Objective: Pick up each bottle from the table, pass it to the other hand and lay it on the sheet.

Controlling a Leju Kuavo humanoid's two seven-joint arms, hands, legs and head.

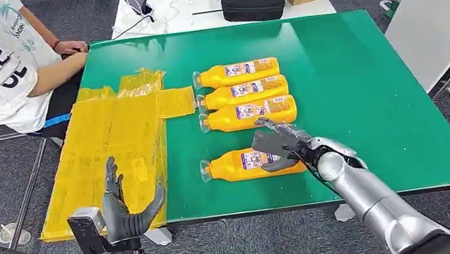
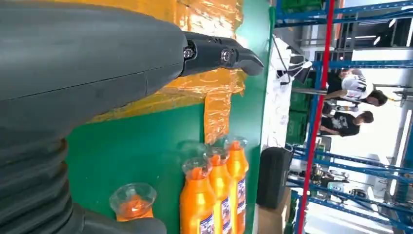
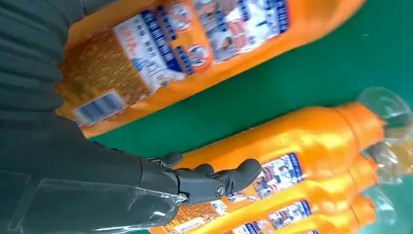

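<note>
Four bottles on counter: three (image 1: 245, 92) in a mid-counter row, one (image 1: 247, 163) near front edge | sheet (image 1: 112, 149) at left edge bare, none laid | right hand (image 1: 281, 142) spread over nearest bottle, no grip | left hand (image 1: 124, 211) wide, holding nothing

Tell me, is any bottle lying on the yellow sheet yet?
No. In the head view all four orange bottles lie on the green table, and the yellow sheet carries none.
</note>
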